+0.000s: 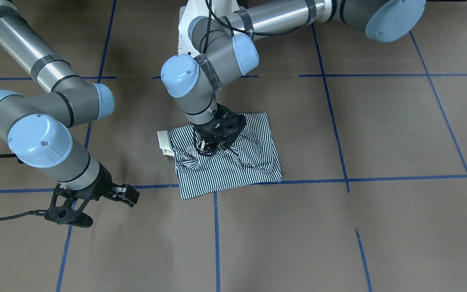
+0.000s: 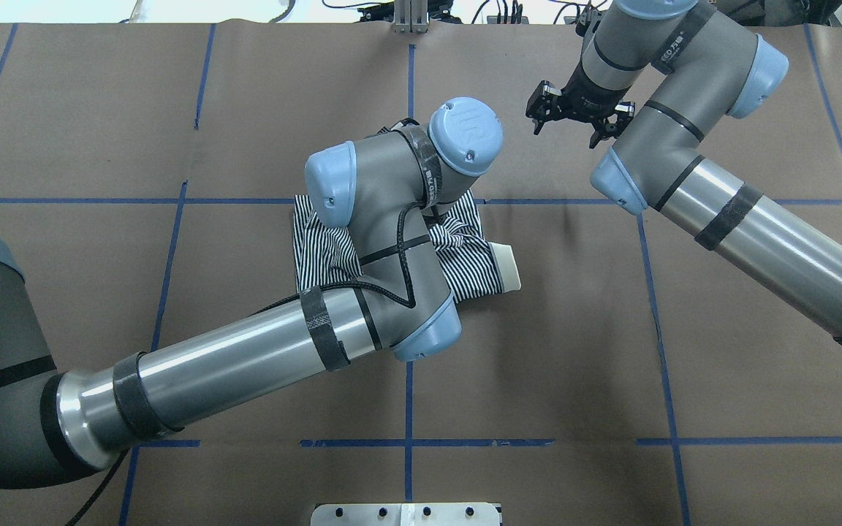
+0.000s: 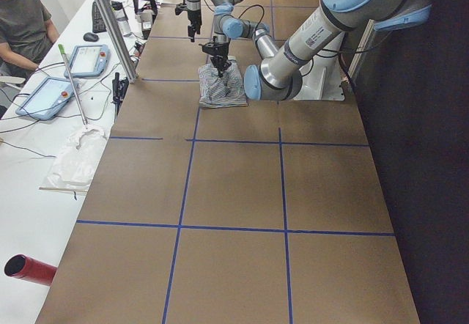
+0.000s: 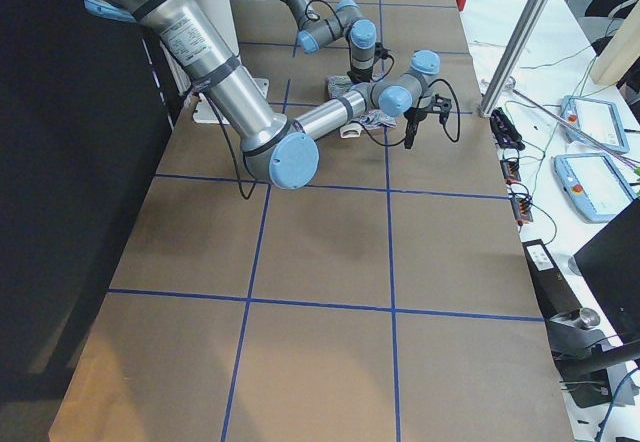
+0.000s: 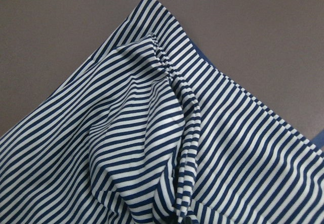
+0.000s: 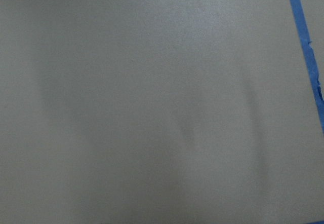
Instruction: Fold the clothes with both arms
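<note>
The striped polo shirt (image 1: pixel 237 162) lies folded into a rough rectangle on the brown table, its cream collar (image 1: pixel 163 142) sticking out at one end. It also shows in the overhead view (image 2: pixel 465 252), mostly under my left arm. My left gripper (image 1: pixel 211 147) holds up the shirt's middle and is shut on a bunched ridge of fabric (image 5: pixel 177 107); folds radiate from the pinch. My right gripper (image 1: pixel 103 207) is open and empty, above bare table well off the collar end of the shirt. It shows in the overhead view (image 2: pixel 567 131) too.
Blue tape lines (image 1: pixel 379 178) grid the brown paper table. The white pedestal base (image 1: pixel 185 28) stands behind the shirt. An operators' desk with tablets (image 3: pixel 55 93) runs along the far table edge, and a red cylinder (image 3: pixel 29 269) lies there.
</note>
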Controlling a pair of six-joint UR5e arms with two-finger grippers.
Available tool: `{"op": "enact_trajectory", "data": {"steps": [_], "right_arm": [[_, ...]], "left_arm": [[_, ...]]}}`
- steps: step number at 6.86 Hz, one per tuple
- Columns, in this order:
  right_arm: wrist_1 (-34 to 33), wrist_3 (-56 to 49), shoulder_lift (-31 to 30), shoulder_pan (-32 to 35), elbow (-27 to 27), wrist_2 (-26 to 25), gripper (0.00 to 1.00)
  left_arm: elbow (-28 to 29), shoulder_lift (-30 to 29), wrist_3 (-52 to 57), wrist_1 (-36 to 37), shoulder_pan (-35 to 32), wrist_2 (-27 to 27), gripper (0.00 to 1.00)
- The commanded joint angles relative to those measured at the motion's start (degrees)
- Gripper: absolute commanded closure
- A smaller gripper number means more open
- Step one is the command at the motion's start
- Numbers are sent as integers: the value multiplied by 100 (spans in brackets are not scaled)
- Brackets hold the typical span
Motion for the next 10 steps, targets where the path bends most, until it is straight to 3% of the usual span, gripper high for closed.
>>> {"op": "enact_trajectory", "data": {"steps": [1, 4, 5, 6, 9, 10], "right_arm": [[0, 0, 5, 4, 0, -3, 0], [0, 9, 6, 4, 0, -12, 0], [0, 9, 6, 4, 9, -21, 0], [0, 18, -3, 4, 26, -21, 0], [0, 9, -38, 12, 53, 5, 0], [-18, 9, -160, 30, 288, 23, 0]], "left_arm": [[-70, -5, -34, -142, -343, -16, 100], [8, 39, -139, -914, -607, -7, 100], [253, 39, -279, -1378, -625, 10, 79], [603, 39, -228, -1809, -652, 236, 1], [563, 152, 43, -1770, -757, 257, 0], [319, 327, 167, -1561, -757, 265, 0]]}}
